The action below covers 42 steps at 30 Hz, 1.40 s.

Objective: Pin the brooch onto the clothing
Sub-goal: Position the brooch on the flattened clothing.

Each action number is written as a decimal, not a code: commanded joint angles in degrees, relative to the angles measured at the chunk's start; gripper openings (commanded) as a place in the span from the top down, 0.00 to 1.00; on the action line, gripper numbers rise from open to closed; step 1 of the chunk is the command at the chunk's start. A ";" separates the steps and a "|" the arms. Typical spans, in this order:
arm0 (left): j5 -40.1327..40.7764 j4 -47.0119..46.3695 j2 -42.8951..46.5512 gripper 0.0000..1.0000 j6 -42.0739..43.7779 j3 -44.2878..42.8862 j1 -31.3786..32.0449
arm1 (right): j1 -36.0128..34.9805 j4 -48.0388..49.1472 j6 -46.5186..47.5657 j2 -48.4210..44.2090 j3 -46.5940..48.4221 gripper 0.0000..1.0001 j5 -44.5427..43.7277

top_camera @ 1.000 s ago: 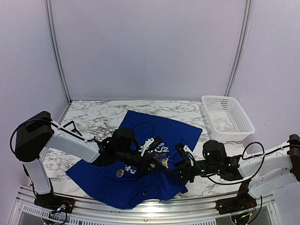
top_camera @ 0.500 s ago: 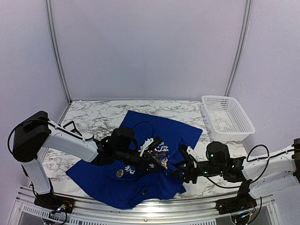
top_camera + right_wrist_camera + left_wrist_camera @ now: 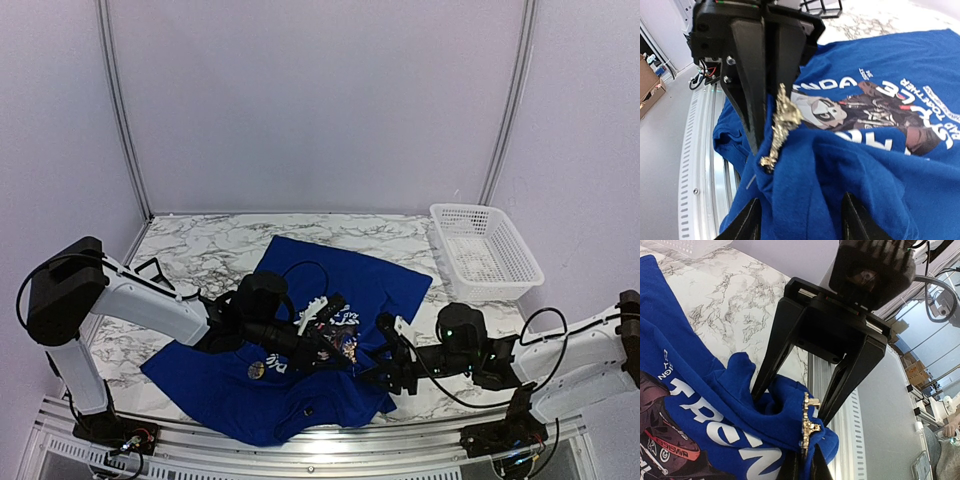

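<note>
A white marble worktop (image 3: 200, 250) carried everything. Across its near middle lay the royal-blue T-shirt (image 3: 360, 275), print upward and rumpled toward the near edge, with the two arms meeting over the panda graphic. A white slatted basket (image 3: 520, 262) stood at the far right corner, well apart from the shirt.

The right tool (image 3: 790, 407) had its jaws spread. They straddled a raised fold of blue cloth just below the white lettering, one finger on each side of the bunch. I cannot tell whether its pads were touching the fabric.

Facing it, the left tool (image 3: 805, 467) had its jaws pressed together, pinching the lower end of the brooch (image 3: 780, 125). This small gold-coloured piece stood nearly upright against the crest of the lifted fold, between the right tool's spread fingers. Its pin was too small to make out, so I cannot tell whether it had entered the cloth.
</note>
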<state>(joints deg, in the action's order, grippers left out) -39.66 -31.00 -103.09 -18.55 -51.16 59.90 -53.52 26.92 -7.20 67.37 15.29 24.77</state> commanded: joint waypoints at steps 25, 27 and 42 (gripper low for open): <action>-2.56 0.99 0.86 1.00 1.06 -1.62 0.09 | -2.46 9.60 5.31 7.78 5.03 0.65 1.84; -2.57 1.05 0.72 1.00 1.18 -1.53 0.17 | -2.47 11.02 3.80 8.32 5.33 0.65 4.67; -0.38 1.47 1.69 1.00 5.57 -0.23 1.66 | 0.71 20.71 -6.05 11.03 3.01 0.76 11.00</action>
<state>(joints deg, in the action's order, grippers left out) -40.21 -30.15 -102.89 -15.35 -51.53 60.71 -53.93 41.67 -10.57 77.60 16.36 31.99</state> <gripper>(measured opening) 0.030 0.225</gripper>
